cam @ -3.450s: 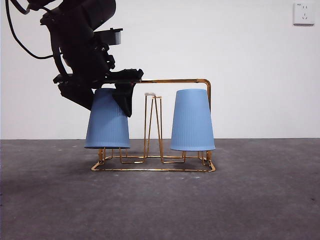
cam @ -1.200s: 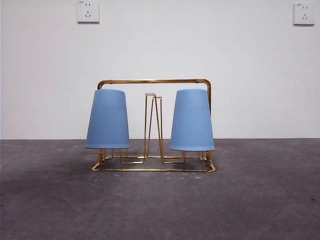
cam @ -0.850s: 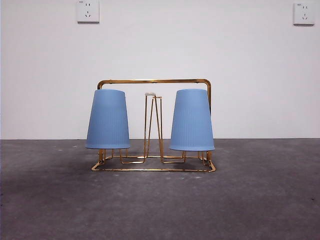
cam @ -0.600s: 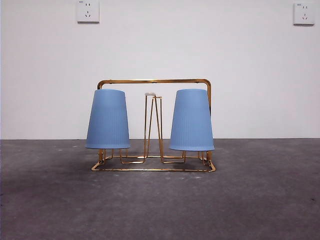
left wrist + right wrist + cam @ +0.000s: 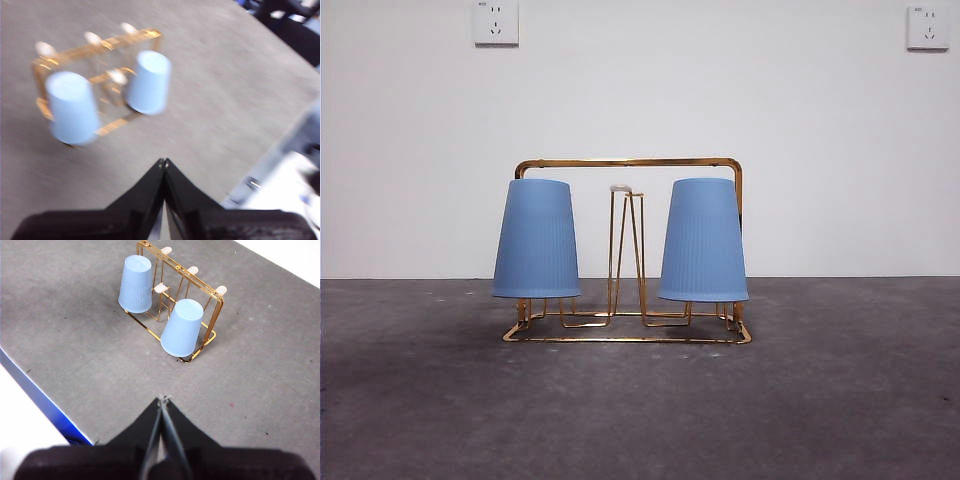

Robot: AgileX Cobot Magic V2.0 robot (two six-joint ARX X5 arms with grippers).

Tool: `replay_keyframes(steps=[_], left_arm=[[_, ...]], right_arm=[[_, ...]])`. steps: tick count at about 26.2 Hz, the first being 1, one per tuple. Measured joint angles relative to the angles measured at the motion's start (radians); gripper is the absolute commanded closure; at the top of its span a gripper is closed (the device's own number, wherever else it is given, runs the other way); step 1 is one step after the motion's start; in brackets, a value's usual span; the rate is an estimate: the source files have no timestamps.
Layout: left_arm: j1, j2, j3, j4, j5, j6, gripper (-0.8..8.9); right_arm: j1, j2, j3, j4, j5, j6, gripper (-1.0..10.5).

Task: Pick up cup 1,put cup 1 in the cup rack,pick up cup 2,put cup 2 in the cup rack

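Note:
The gold wire cup rack [image 5: 628, 338] [image 5: 100, 47] [image 5: 212, 315] stands mid-table with two blue ribbed cups hung upside down on its prongs. One cup [image 5: 535, 238] [image 5: 72, 106] [image 5: 136, 283] sits on the left end, the other cup [image 5: 704, 240] [image 5: 148, 81] [image 5: 182, 327] on the right end. White-tipped prongs stand bare in the middle and at the back. My left gripper [image 5: 163, 162] is shut and empty, high above and away from the rack. Also raised well back from the rack, my right gripper [image 5: 162, 400] is shut on nothing. Neither arm shows in the front view.
Grey table surface [image 5: 640, 410] spreads around the rack. Its blue-trimmed edge [image 5: 45, 402] runs near the right gripper. Two wall sockets [image 5: 495, 22] [image 5: 927, 27] sit on the white wall behind. Dark equipment [image 5: 295, 27] lies beyond the table in the blurred left wrist view.
An arm that stood at the left cup 2.8 s ago has let go and left the front view. Both cups and the rack have stayed still over the last second.

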Motion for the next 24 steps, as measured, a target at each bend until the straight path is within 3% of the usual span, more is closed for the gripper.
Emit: replay_keyframes(steps=[3,5,8,10,13,16,19,24], left_arm=[[0.0,0.0,0.0,0.095,-0.145,0.071,8.17],[0.025,-0.014,0.0,0.181,-0.172,0.127,8.17],[0.147,-0.067,-0.001,0.331,-0.128,0.259,8.17],[0.275,-0.135,-0.036,0.414,-0.016,0.336,8.17],[0.395,-0.222,-0.127,0.477,0.051,0.377,8.17],[0.474,-0.328,-0.267,0.576,-0.008,0.416,8.17],[0.512,-0.407,-0.451,0.683,-0.074,0.433,8.17],[0.526,-0.547,-0.78,0.802,-0.069,0.424,8.17]], right_arm=[[0.0,0.0,0.0,0.0,0.0,0.0,9.4],[0.0,0.0,0.0,0.0,0.0,0.0,9.4],[0.0,0.0,0.0,0.0,0.0,0.0,9.4],[0.0,0.0,0.0,0.0,0.0,0.0,9.4],[0.0,0.0,0.0,0.0,0.0,0.0,9.4],[0.0,0.0,0.0,0.0,0.0,0.0,9.4],[0.0,0.0,0.0,0.0,0.0,0.0,9.4],[0.0,0.0,0.0,0.0,0.0,0.0,9.4]])
